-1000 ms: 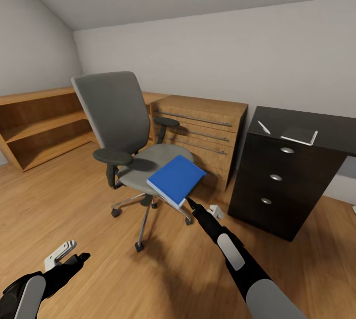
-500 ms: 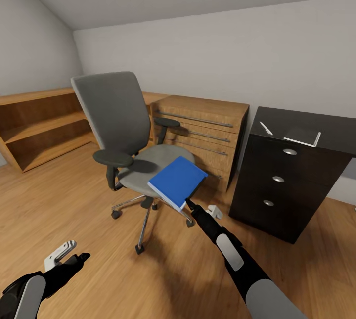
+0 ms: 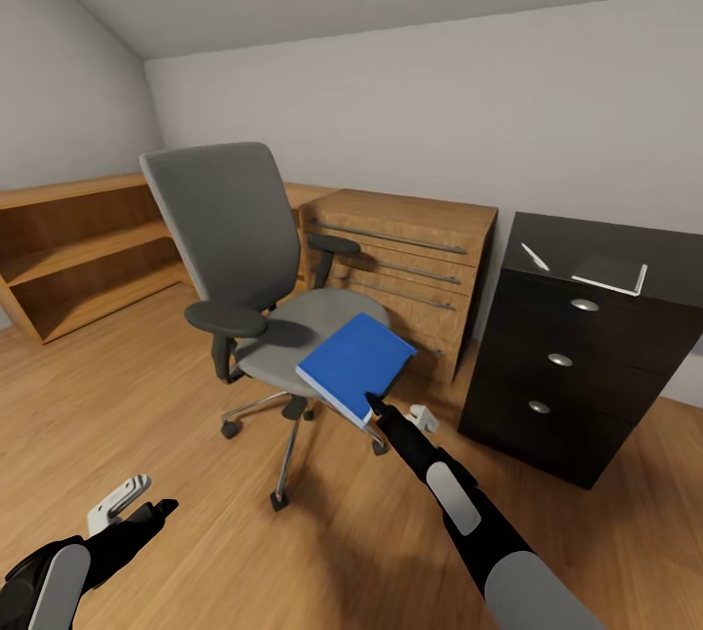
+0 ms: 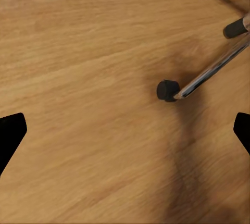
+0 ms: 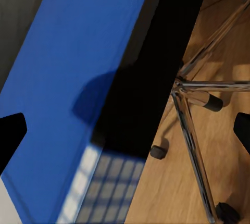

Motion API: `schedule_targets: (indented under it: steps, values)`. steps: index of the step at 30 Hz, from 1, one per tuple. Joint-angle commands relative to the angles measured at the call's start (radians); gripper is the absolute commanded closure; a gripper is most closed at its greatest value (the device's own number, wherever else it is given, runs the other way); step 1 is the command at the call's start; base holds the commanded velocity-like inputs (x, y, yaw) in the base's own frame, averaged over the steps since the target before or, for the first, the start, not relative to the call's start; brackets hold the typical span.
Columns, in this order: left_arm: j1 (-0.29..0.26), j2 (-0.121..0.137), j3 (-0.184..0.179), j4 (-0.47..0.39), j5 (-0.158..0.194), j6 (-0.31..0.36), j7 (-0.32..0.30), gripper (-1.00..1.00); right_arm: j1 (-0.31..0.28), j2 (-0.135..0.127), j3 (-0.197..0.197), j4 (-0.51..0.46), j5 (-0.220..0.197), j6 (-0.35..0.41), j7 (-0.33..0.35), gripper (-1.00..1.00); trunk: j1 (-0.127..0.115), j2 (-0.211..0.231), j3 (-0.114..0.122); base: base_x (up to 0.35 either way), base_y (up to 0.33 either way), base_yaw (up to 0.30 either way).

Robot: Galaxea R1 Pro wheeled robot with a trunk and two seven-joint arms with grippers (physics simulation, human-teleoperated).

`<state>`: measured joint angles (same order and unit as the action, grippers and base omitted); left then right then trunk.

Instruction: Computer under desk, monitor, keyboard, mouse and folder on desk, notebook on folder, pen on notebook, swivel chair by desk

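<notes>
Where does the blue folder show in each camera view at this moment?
Head view: the folder sits at centre, at the front edge of the swivel chair seat, the right gripper at its near corner.
Right wrist view: the folder is close up, a broad blue band.
Left wrist view: wooden floor and chair legs.
Shared landmark: the chair's chrome base.

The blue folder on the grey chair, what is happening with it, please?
The robot's right gripper reaches to the near edge of the flat bright blue folder, which lies on the seat of the grey upholstered swivel chair and overhangs its front. Whether the gripper already holds the folder cannot be told. The left gripper hangs low over the light wood plank floor. The glossy black desk at the right carries a small dark grey notebook and a slim silvery-white pen.
</notes>
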<state>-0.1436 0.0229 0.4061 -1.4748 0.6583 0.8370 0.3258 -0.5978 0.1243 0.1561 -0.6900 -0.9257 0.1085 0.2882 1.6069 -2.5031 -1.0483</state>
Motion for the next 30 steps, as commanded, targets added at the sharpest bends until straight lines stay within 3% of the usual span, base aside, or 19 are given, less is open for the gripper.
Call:
schedule_targets:
  steps: [1,30]
  values:
    - [-0.001,0.0,0.0,-0.001,0.011,0.003,0.009,-1.0,0.0,0.0,0.001,0.0,-0.01,0.004,0.002,-1.0,0.0,0.0,-0.001,0.024,0.015,0.0]
    - [-0.001,0.0,0.0,-0.001,0.011,0.004,0.009,-1.0,0.0,0.015,0.04,0.026,-0.008,0.003,0.015,-1.0,0.0,0.0,-0.001,0.018,0.004,0.0]
